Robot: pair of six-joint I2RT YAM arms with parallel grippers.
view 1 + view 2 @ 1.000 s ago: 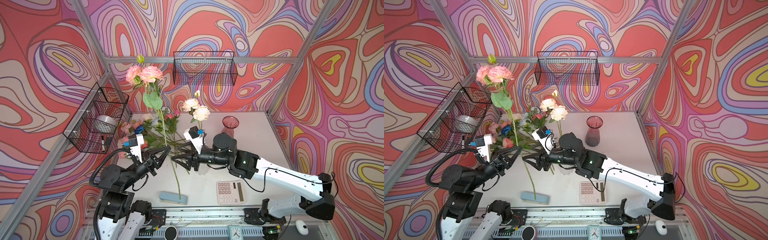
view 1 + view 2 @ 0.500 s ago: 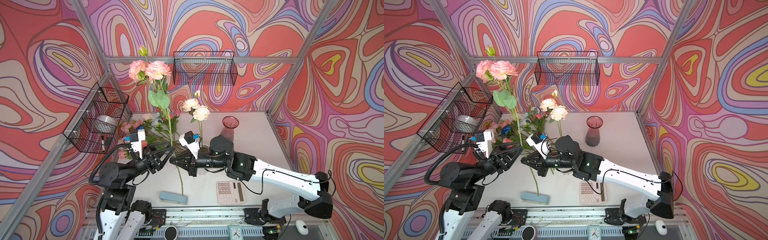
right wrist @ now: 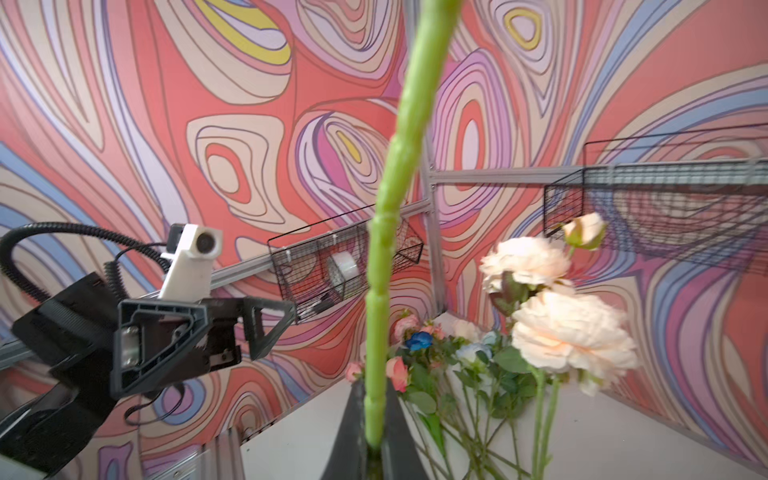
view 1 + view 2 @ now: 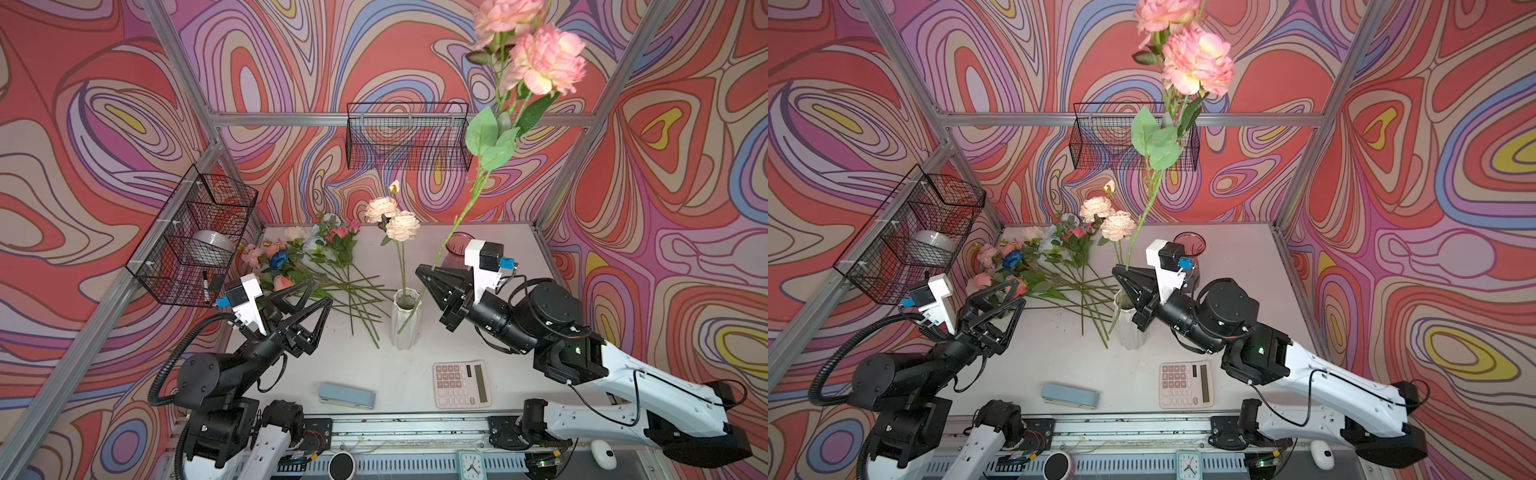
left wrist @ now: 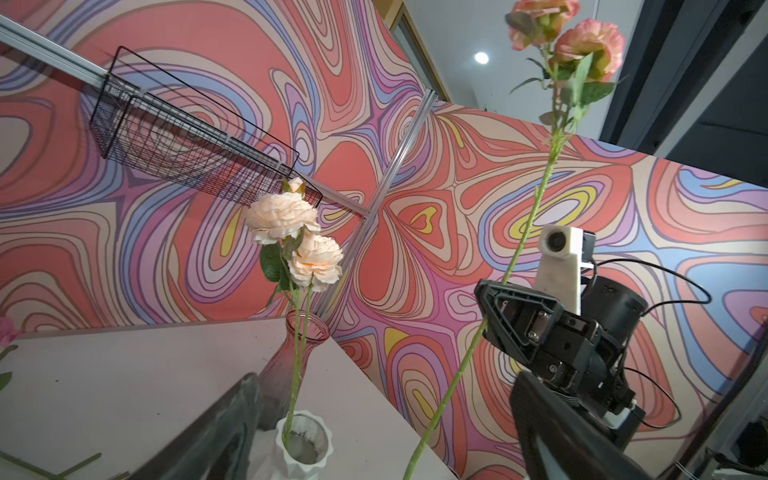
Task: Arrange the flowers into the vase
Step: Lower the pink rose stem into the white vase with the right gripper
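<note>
One stem is in and one is on its way, so by my reading the job is in its early part. The ribbed white ceramic vase (image 4: pixel 406 320) stands near the middle of the pale desk (image 4: pixel 374 365). It holds an artificial peach flower (image 4: pixel 398 219), with two full pale heads and a bud on a thin green stem, standing nearly upright.

The right hand (image 4: pixel 426 274) is clenched on a tall artificial pink flower (image 4: pixel 536 54) with two ruffled heads and a long green stem, gripping it low on the stem. The stem leans, with the heads high above the desk and tipped toward the right wall. In the left wrist view its stem passes beside the vase (image 5: pixel 303 446), outside the mouth. It is therefore not yet placed; I judge it has to come over the opening before it can go down.

The left hand (image 4: pixel 320 293) is released, its jaws spread wide with nothing between them. It sits near the edge of a heap of loose artificial flowers (image 4: pixel 316 262) lying flat at the back left of the desk. The heap has pink, cream and pale blue heads and one deep blue head (image 4: pixel 278 259), with tangled stems fanning toward the vase. I cannot count them exactly, but there are several, and all are left to do.

A pink glass vase (image 4: pixel 1190 245) stands empty behind the right hand.
</note>
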